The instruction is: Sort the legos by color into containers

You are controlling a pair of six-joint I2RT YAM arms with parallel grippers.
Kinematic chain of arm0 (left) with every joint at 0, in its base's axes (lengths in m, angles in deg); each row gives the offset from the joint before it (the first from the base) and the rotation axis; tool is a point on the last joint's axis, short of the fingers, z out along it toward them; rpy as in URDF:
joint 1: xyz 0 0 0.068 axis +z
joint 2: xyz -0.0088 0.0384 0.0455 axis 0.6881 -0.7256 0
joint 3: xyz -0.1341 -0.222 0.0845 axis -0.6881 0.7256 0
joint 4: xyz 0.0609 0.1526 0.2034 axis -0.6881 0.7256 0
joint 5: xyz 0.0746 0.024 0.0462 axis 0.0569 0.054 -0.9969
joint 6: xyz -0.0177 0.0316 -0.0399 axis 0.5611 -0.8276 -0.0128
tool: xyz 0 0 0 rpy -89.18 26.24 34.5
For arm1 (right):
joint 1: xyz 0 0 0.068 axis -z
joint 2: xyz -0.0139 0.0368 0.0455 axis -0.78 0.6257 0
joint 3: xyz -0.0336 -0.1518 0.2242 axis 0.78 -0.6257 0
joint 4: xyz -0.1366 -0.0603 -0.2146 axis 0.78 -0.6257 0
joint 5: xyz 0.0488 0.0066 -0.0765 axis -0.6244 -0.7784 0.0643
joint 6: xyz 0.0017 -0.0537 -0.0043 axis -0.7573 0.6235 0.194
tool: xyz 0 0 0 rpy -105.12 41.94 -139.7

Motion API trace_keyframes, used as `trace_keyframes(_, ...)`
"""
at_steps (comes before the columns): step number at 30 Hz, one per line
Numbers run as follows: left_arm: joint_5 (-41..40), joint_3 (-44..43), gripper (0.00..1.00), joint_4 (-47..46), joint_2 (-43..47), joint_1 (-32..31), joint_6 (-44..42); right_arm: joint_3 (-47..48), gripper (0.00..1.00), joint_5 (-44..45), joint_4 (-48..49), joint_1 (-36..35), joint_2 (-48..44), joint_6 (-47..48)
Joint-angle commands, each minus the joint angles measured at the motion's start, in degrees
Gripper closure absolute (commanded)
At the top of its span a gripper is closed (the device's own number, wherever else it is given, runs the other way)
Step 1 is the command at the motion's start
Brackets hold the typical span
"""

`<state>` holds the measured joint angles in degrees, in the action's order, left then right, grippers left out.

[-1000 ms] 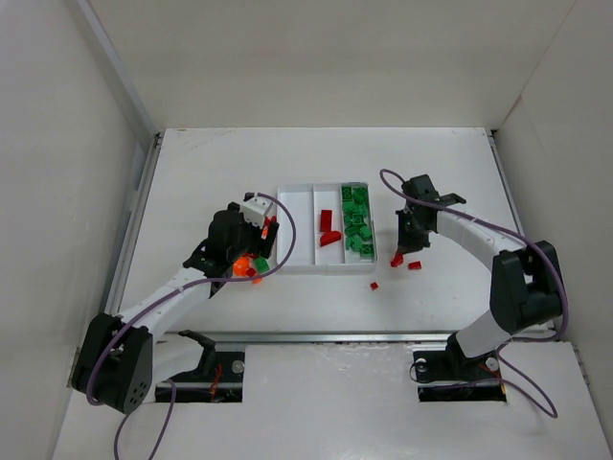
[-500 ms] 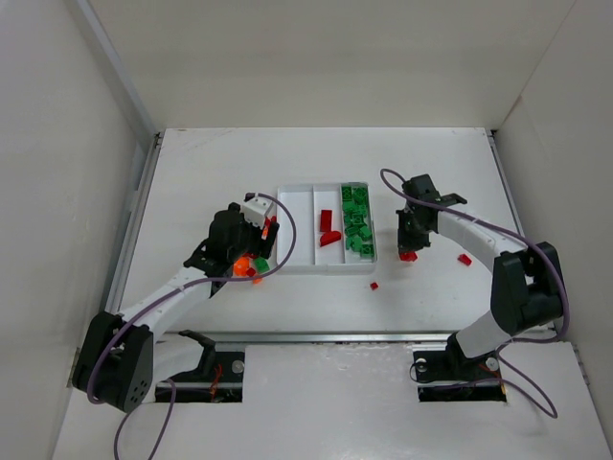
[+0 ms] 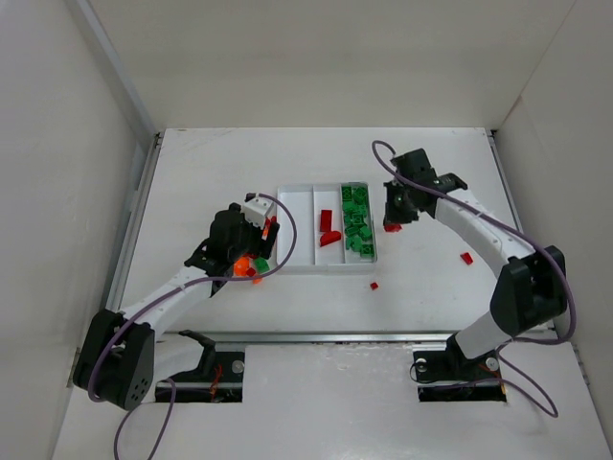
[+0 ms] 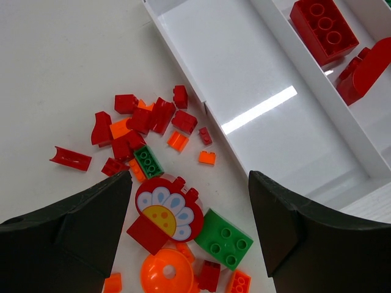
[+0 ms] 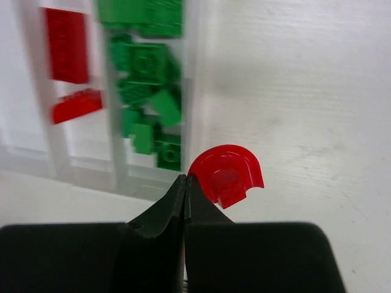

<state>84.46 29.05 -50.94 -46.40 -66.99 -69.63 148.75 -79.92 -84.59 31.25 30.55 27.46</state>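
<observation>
The white tray [image 3: 285, 230] has three containers: the left one bare, the middle one with red legos [image 3: 328, 228], the right one with green legos [image 3: 358, 222]. My right gripper [image 5: 186, 178] is shut, pinching a red arch lego [image 5: 226, 174] by its edge, just right of the tray's green container [image 5: 146, 79]; from above, that red arch lego [image 3: 393, 227] shows beside the tray. My left gripper [image 4: 189, 183] is open over a pile of red, orange and green legos [image 4: 153, 152], left of the tray; nothing is between its fingers.
A flower-printed red piece [image 4: 168, 210], a green brick [image 4: 225, 239] and an orange dome [image 4: 168, 274] lie under the left gripper. Two loose red legos lie on the table, a red lego [image 3: 465, 257] to the right and a tiny red lego [image 3: 374, 285] in front of the tray.
My right gripper rose and moved back-left toward the tray with the red arch lego. Another red lego skidded right across the table. The left arm stayed still.
</observation>
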Motion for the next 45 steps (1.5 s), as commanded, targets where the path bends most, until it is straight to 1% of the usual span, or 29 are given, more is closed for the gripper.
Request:
trace_keyframes(1,-0.41,-1.68,0.26,-1.24,-0.22,0.3,-0.42,7.22,1.0,-7.45,4.84,-5.11,0.53,1.04)
trace_keyframes(3,-0.41,-1.68,0.26,-1.24,-0.22,0.3,0.11,10.22,1.0,-9.68,6.26,-7.66,4.84,1.75)
trace_keyframes(4,-0.41,-1.68,0.26,-1.24,-0.22,0.3,0.11,11.97,1.0,-10.9,6.27,-10.11,6.59,2.8)
trace_keyframes(5,-0.41,-1.68,0.26,-1.24,-0.22,0.3,0.11,15.73,1.0,-11.44,6.27,-11.18,10.09,3.51)
trace_keyframes(8,-0.94,-1.68,0.26,-1.24,0.3,0.3,0.11,21.55,1.0,-12.67,5.65,-13.91,14.6,5.09)
trace_keyframes(11,-2.08,-1.68,0.26,-1.24,0.83,0.3,0.11,22.8,1.0,-12.67,8.62,-13.92,17.85,5.09)
trace_keyframes(13,-2.08,-1.16,0.24,-1.24,0.83,0.3,0.11,25.6,1.0,-11.19,10.04,-13.92,19.96,5.09)
trace_keyframes(14,-2.08,-1.16,0.24,-1.24,1.53,0.3,0.11,26.66,1.0,-10.22,10.57,-13.31,20.58,5.09)
trace_keyframes(15,-2.08,-1.16,0.24,-0.71,1.53,0.3,0.11,28.58,1.0,-7.43,11.36,-13.3,21.28,5.09)
trace_keyframes(18,-2.6,-1.16,0.24,-0.01,2.15,0.3,0.11,30.1,1.0,-4.25,13.81,-12.69,23.48,4.57)
trace_keyframes(20,-3.13,-0.55,0.24,0.0,2.68,0.3,0.11,31.5,1.0,-4.24,15.22,-12.16,25.5,4.57)
trace_keyframes(23,-3.13,-0.54,0.24,0.0,2.68,0.3,0.11,35.27,1.0,-4.24,14.01,-11.54,30.5,5.09)
trace_keyframes(24,-3.13,-0.54,0.24,0.0,2.68,0.3,0.11,36.33,0.95,-3.54,13.13,-11.54,31.74,5.09)
trace_keyframes(25,-3.13,-0.54,0.24,0.0,2.68,0.3,0.11,37.29,0.88,-3.53,11.82,-10.93,32.88,5.09)
trace_keyframes(27,-3.13,-0.54,0.24,0.0,2.68,0.3,0.11,39.84,0.69,-4.49,10.93,-10.4,35.52,5.09)
trace_keyframes(28,-3.13,-0.54,0.24,0.0,2.68,0.3,0.11,40.72,0.53,-5.8,10.4,-10.4,36.14,5.09)
trace_keyframes(29,-3.13,-0.54,0.24,0.0,2.68,0.3,0.11,42.38,0.46,-5.82,9.27,-9.79,36.14,5.79)
trace_keyframes(30,-3.13,-0.54,0.24,0.0,2.68,0.3,-0.41,42.92,0.41,-6.34,8.73,-9.78,36.66,5.8)
trace_keyframes(31,-3.13,-0.54,0.24,0.0,2.68,0.3,-0.42,42.93,0.36,-6.35,8.73,-9.78,36.15,5.8)
trace_keyframes(33,-3.13,-0.54,0.24,0.0,2.68,0.83,-0.42,44.24,0.36,-4.69,6.8,-8.47,33.44,5.8)
trace_keyframes(35,-3.13,-0.54,0.24,0.0,2.68,0.83,-0.42,42.94,0.36,-4.15,6.79,-6.72,29.66,3.17)
trace_keyframes(36,-3.13,-0.54,0.24,0.0,2.68,0.83,-0.42,39.8,0.36,-3.63,6.79,-4.27,27.38,2.47)
trace_keyframes(37,-3.13,-0.54,0.24,0.0,2.68,0.83,-0.42,37.76,0.35,-2.92,6.18,-2.86,22.22,1.15)
trace_keyframes(38,-3.13,-0.02,0.24,-0.53,2.68,0.83,-0.42,35.39,0.35,-2.05,6.18,-1.28,19.56,1.14)
trace_keyframes(39,-3.13,0.51,0.24,-0.53,2.68,0.83,-0.42,32.85,0.35,-0.73,5.48,2.13,17.01,0.36)
trace_keyframes(40,-3.13,0.51,0.24,-2.1,2.68,1.35,-0.42,27.08,0.35,-0.72,5.48,4.0,12.37,0.35)
trace_keyframes(43,-3.13,1.74,0.23,-3.78,2.68,1.36,0.11,18.44,0.35,-0.72,4.87,9.88,7.77,0.35)
trace_keyframes(44,-3.65,1.74,0.23,-3.78,2.15,1.36,0.11,17.36,0.35,0.5,2.95,11.38,6.27,0.35)
trace_keyframes(45,-3.66,1.74,0.23,-3.78,2.15,1.36,-0.41,16.57,0.35,0.51,2.93,11.4,5.65,0.35)
